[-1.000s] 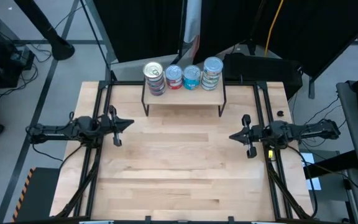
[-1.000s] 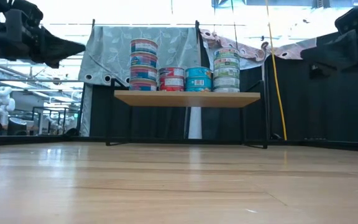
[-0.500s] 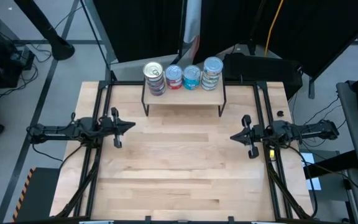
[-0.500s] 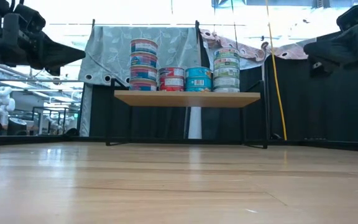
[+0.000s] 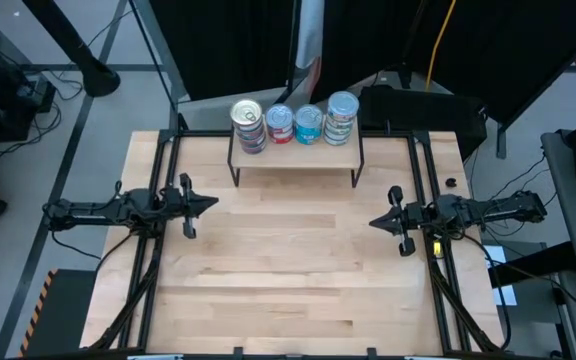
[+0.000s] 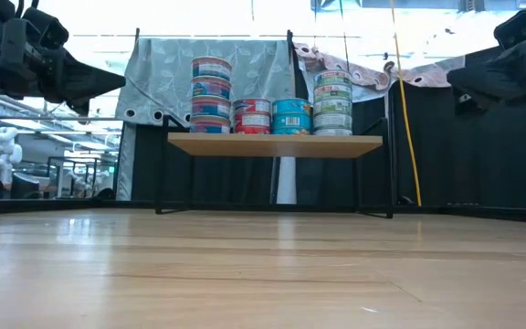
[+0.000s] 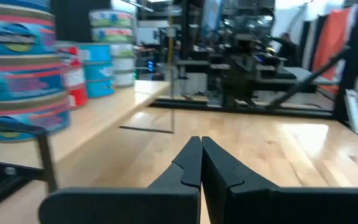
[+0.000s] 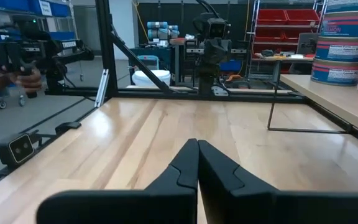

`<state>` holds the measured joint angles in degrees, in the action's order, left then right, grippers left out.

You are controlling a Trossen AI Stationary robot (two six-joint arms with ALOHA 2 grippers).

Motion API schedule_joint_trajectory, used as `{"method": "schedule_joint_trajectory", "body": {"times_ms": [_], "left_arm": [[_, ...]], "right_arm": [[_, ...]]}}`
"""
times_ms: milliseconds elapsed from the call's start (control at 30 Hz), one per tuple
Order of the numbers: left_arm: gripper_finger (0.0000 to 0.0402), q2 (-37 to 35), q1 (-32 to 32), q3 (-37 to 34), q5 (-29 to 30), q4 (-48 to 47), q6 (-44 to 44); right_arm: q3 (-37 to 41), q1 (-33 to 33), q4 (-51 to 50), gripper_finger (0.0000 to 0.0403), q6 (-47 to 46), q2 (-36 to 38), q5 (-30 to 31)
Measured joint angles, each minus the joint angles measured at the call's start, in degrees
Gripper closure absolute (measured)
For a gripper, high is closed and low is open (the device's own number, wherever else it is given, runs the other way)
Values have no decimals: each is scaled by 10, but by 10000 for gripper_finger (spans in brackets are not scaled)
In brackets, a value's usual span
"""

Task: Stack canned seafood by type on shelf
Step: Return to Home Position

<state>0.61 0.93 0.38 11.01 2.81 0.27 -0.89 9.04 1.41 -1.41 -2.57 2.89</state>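
Tin stacks (image 5: 281, 123) unchanged (left gripper (image 5: 211, 203), right gripper (image 5: 373, 222) likewise)

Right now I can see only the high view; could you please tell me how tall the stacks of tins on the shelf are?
Observer: In the low view, the leftmost stack is the tallest, at four tins. The red stack and the teal stack are two tins each. The right stack is in between in height. All four stand on the shelf.
Operator: Thank you. Are the end effectors holding anything?
Observer: No. The wrist views show the left end effector and the right end effector shut and empty.
Operator: Are they clear of the tabletop?
Observer: Yes. In the low view both hang well above the tabletop, out at the sides.
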Motion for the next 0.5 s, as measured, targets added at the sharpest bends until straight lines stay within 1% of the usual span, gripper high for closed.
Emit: {"method": "schedule_joint_trajectory", "body": {"times_ms": [67,167,400,500], "left_arm": [[400,1,0,0,-15,-2,0],[400,1,0,0,-18,-2,0],[400,1,0,0,-17,0,3],[400,0,-1,0,-1,10,35]], "right_arm": [[0,0,0,403,-3,0,0],[0,0,0,403,-8,0,0],[0,0,1,403,-9,0,0],[0,0,3,403,-9,0,1]]}}
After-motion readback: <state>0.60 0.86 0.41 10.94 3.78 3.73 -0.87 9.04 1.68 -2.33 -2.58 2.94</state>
